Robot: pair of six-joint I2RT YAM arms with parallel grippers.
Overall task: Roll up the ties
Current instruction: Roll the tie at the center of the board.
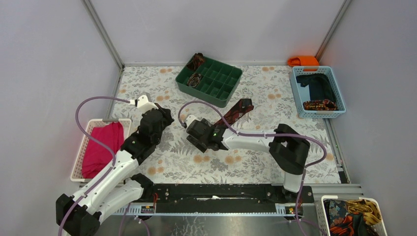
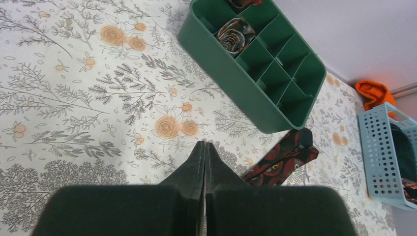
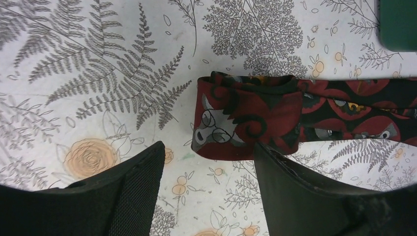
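Two coiled ties (image 2: 235, 34) sit in the green tray (image 2: 231, 78) — the tie (image 3: 246, 118) just ahead of the wide-open right gripper (image 3: 209, 164) is barely started, the left gripper (image 2: 204, 152) clenched empty.

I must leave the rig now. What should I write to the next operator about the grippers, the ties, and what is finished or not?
Left gripper: shut, empty, above bare tablecloth.
Right gripper: open, at the folded end of the flat tie, not gripping it.
Done: a rolled tie and a second tie sit in separate compartments of the green organizer tray.
To do: the flat tie has only its first fold; roll it up and place it in a free compartment. Patterned fabric in the blue basket may be more ties.
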